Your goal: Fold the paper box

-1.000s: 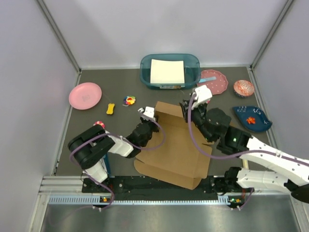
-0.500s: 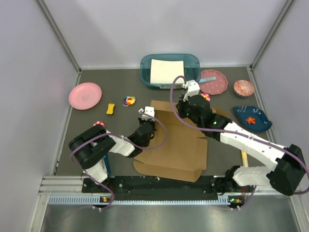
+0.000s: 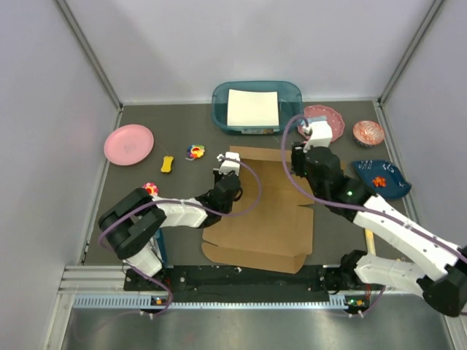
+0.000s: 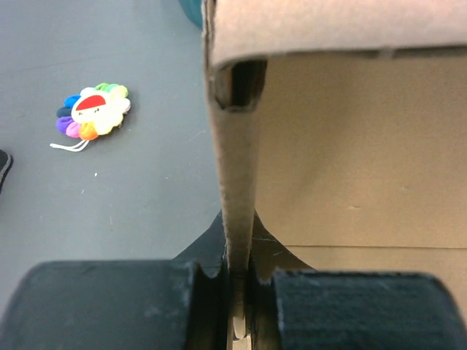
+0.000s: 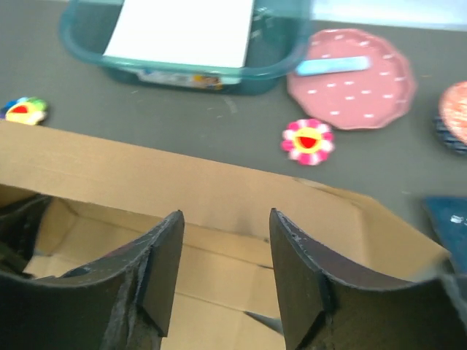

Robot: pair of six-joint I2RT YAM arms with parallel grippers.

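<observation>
The paper box is a brown cardboard die-cut sheet lying mid-table, its far flap and side walls partly raised. My left gripper is shut on the box's left side wall, which stands on edge between its jaws in the left wrist view. My right gripper is open and empty, hovering over the far right part of the box; in the right wrist view its fingers frame the raised far flap without touching it.
A teal bin with a white sheet stands behind the box. A pink plate lies at left, a dotted pink plate, a cupcake liner and a blue dish at right. A rainbow flower toy, a yellow piece and a flower toy lie near the box.
The right gripper moved back and to the right, off the far flap. The box settled flatter and its far flap shifted toward the bin. The left gripper kept its hold, moving slightly farther.
</observation>
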